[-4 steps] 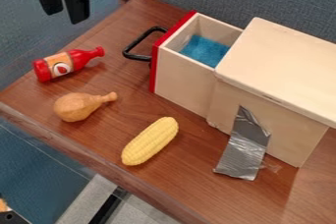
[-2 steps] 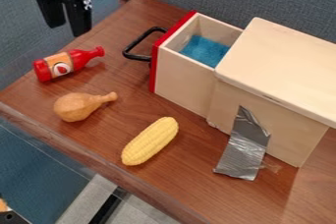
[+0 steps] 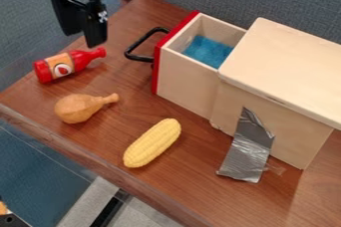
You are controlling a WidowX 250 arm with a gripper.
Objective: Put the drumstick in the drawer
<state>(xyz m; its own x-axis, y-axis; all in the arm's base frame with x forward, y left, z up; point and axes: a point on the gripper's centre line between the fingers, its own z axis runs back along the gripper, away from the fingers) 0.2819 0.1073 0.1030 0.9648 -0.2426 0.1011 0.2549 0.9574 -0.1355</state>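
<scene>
Tool (image 3: 85, 38): fingers apart, nothing between them, hanging over the far side of the surface (image 3: 136, 86). Red bottle (image 3: 86, 57): lies just below the tool in view. Risk: a low path toward the viewer could clip it and roll it into the drumstick (image 3: 75, 108), which lies on its side farther down-view from the tool, past the bottle.

Grasp risk: the rounded bulb may squirm out if pinched off-centre; a nudge could send it over the near edge.

To the tool's right: black handle (image 3: 138, 58), then the open drawer (image 3: 183, 76), blue lining (image 3: 208, 51) inside. Likely faults: too low a carry snags the handle or rim; a bump pushes the drawer inward; release short of the opening drops the piece outside. Corn (image 3: 152, 143), down-right of the tool, seems a minor hazard.

Markings: bottle label (image 3: 60, 65) is orange and white with a red emblem; wording cannot be made out. Silver tape (image 3: 250, 154), farthest down-right, carries no visible writing.
</scene>
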